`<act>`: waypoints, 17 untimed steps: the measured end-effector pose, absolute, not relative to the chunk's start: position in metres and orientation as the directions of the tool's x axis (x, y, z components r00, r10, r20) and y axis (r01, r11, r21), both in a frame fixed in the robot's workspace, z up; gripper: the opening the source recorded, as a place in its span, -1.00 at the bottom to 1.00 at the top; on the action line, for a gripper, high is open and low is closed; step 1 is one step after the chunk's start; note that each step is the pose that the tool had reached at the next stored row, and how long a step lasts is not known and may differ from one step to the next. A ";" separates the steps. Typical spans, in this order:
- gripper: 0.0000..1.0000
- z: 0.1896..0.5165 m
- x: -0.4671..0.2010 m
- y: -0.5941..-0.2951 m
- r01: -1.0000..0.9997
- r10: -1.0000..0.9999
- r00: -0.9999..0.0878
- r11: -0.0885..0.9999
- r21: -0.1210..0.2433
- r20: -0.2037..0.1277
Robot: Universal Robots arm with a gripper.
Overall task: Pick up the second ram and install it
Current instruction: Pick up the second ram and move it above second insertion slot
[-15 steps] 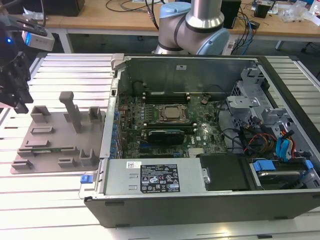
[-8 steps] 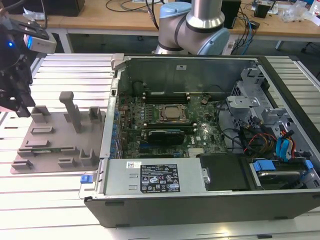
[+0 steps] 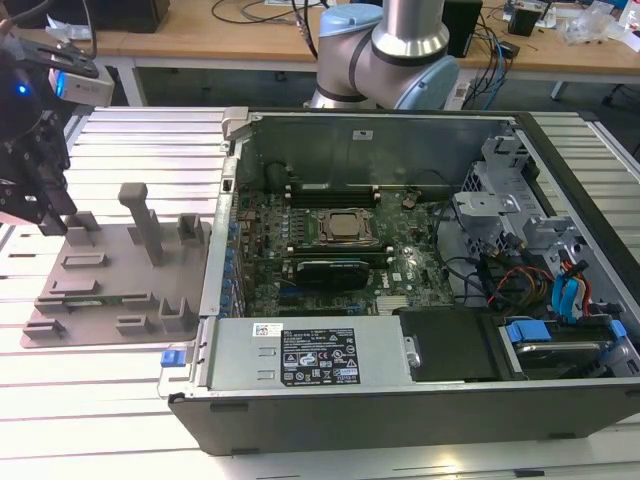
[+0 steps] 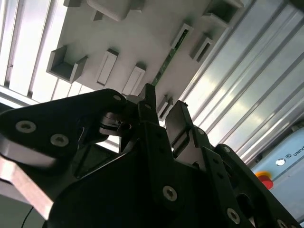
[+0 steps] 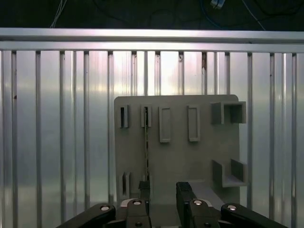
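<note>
End effector (image 5: 164, 191), jaws apart, hovers over second ram (image 5: 146, 142) in tray (image 5: 204, 156).

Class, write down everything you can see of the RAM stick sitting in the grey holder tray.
The second ram is a long, thin green strip standing on edge, seen edge-on in both wrist views. Slotted posts of the grey holder tray hold its ends. Chips cannot be made out. The gripper hangs over one end, fingers open, apparently not touching it.
</note>
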State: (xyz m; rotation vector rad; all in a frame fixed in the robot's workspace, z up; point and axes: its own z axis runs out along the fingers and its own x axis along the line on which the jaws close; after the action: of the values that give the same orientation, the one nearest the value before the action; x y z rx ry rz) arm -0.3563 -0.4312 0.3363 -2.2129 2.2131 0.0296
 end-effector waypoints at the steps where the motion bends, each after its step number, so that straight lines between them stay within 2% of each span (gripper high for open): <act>1: -0.28 0.336 -0.357 -0.431 -1.000 -1.000 -0.007 0.007 0.005 -0.022; 3: -0.28 0.335 -0.357 -0.431 -0.999 -0.999 -0.040 0.040 0.005 -0.021; 17: -0.28 0.321 -0.357 -0.432 -0.999 -0.999 -0.040 0.040 0.005 -0.022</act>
State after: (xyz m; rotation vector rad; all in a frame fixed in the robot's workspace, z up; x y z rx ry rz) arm -0.3568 -0.4318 0.3210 -2.1680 2.2567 0.0289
